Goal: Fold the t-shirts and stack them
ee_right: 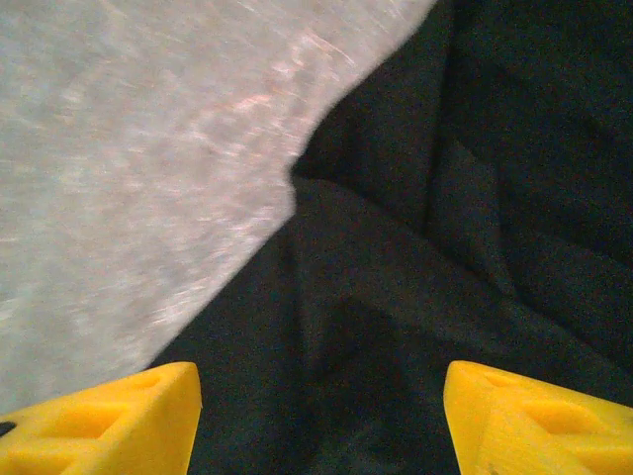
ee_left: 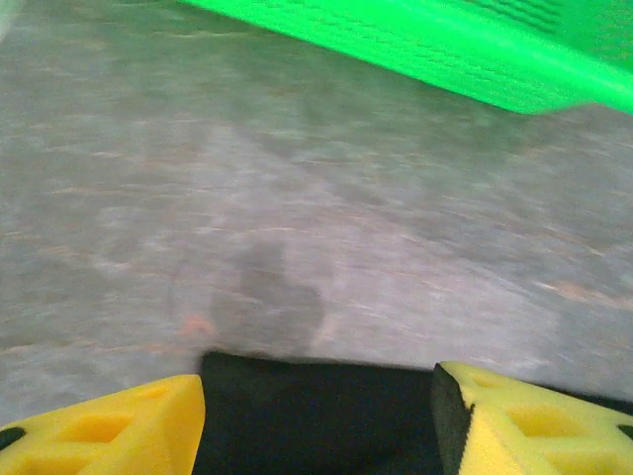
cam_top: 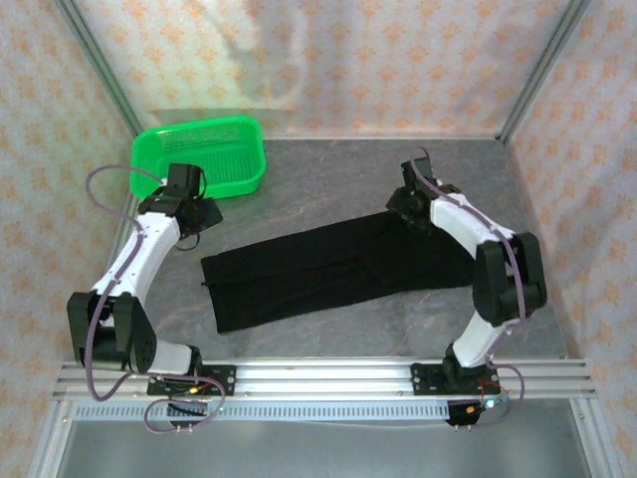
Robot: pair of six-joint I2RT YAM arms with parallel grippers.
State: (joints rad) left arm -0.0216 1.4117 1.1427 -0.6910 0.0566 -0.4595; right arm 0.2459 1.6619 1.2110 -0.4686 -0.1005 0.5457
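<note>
One black t-shirt (cam_top: 328, 269) lies folded into a long strip across the middle of the grey table, running from lower left up to the right. My left gripper (cam_top: 204, 217) hovers just past the strip's upper left corner. In the left wrist view the left gripper (ee_left: 316, 426) stands open, its yellow fingers (ee_left: 109, 426) on either side of the t-shirt's edge (ee_left: 297, 396). My right gripper (cam_top: 406, 211) is over the strip's back edge, right of the middle. In the right wrist view the right gripper (ee_right: 321, 426) is open above the wrinkled t-shirt (ee_right: 445, 198), with nothing pinched.
A bright green mesh basket (cam_top: 199, 127) stands at the back left, close behind my left gripper, and its rim (ee_left: 445, 49) crosses the top of the left wrist view. Patterned walls close in the table at the back and on both sides. Bare grey tabletop (cam_top: 328, 179) lies behind the shirt.
</note>
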